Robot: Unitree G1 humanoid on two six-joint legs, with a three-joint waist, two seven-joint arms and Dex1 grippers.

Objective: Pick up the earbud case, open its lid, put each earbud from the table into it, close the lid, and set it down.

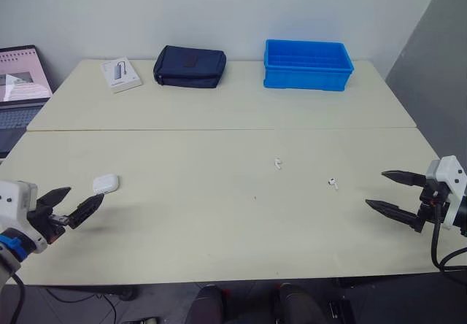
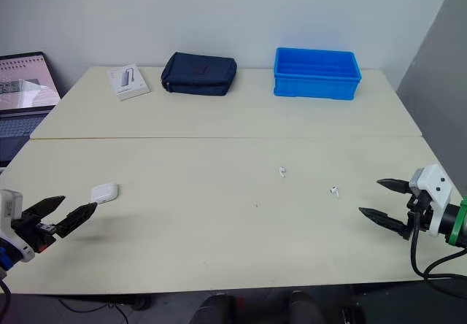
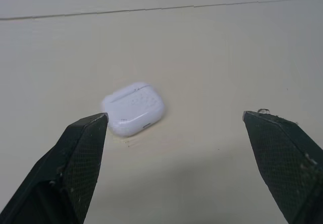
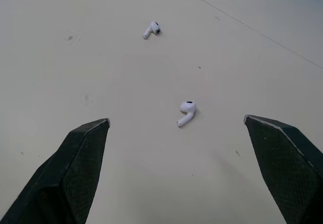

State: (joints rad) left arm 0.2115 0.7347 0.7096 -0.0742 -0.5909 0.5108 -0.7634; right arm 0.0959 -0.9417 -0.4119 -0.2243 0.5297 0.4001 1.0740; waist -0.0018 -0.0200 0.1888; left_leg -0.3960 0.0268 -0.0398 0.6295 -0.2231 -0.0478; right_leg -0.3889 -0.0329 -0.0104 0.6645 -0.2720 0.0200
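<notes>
We judge the task hardly begun: nothing is lifted, opened or filled. The case (image 1: 106, 184) lies on the table (image 1: 219, 222), well to the left of the bin (image 1: 306, 82) and much closer to us than it, and its lid looks shut. Our left claw (image 1: 85, 194) hovers just short of the case with its fingers spread wide and nothing between them. In the left wrist view the case sits ahead of the gap, closer to one finger than the other, so we would want to centre it before closing.

The far earbud (image 1: 278, 163) lies on the table in front of the bin, and the near earbud (image 1: 333, 183) lies a little to the right of it and closer to us, the two apart from each other. Our right claw (image 1: 375, 187) is spread too and empty, off to the right of the near earbud and touching neither.

All steps remain: grasping the case, opening the lid, placing both earbuds, closing, setting down.
</notes>
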